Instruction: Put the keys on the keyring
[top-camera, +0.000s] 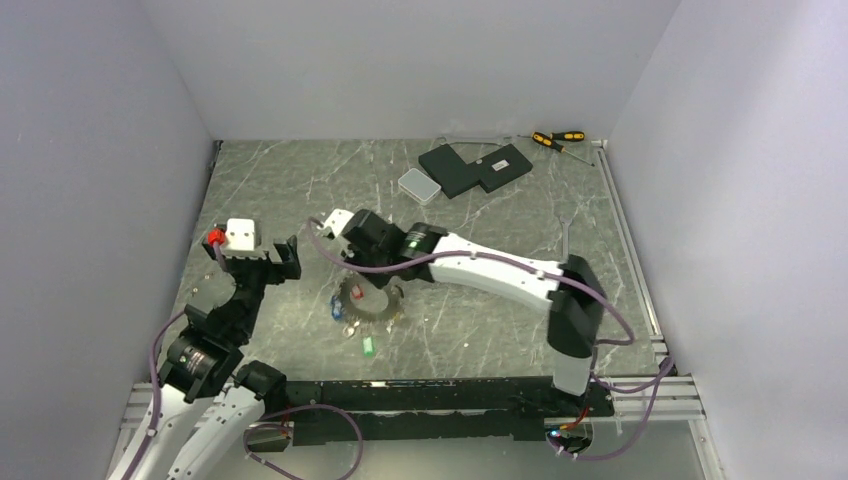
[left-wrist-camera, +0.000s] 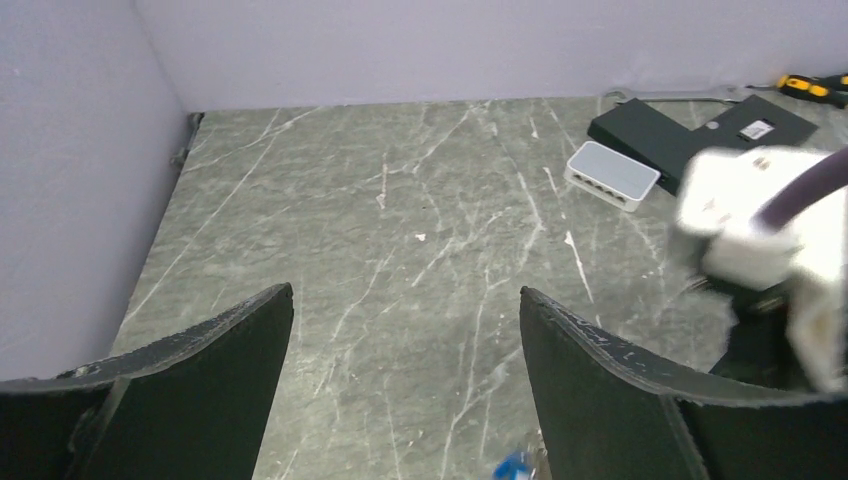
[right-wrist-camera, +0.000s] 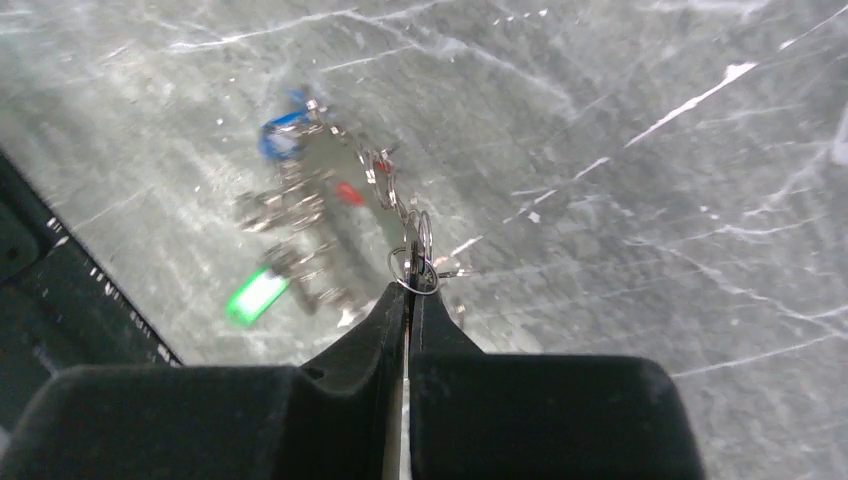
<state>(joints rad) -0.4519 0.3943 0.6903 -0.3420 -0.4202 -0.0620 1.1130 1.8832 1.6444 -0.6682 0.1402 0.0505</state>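
Note:
The keyring (top-camera: 368, 301), a flat toothed-looking silver ring, hangs above the table from my right gripper. My right gripper (right-wrist-camera: 410, 290) is shut on a small wire split ring (right-wrist-camera: 414, 262) at its tips. This ring links to a blurred chain of small rings carrying the keys: a blue-headed one (right-wrist-camera: 283, 136), a red one (right-wrist-camera: 348, 193) and a green tag (right-wrist-camera: 255, 296). The green tag (top-camera: 368, 347) hangs just in front of the keyring. My left gripper (left-wrist-camera: 405, 292) hangs open over bare table to the left, with the blue key (left-wrist-camera: 515, 466) at the frame's bottom edge.
At the back stand a white box (top-camera: 419, 185) and a black box (top-camera: 474, 168), with screwdrivers (top-camera: 556, 139) in the far right corner. A black rail (top-camera: 420, 392) runs along the near edge. Walls close in left, right and back.

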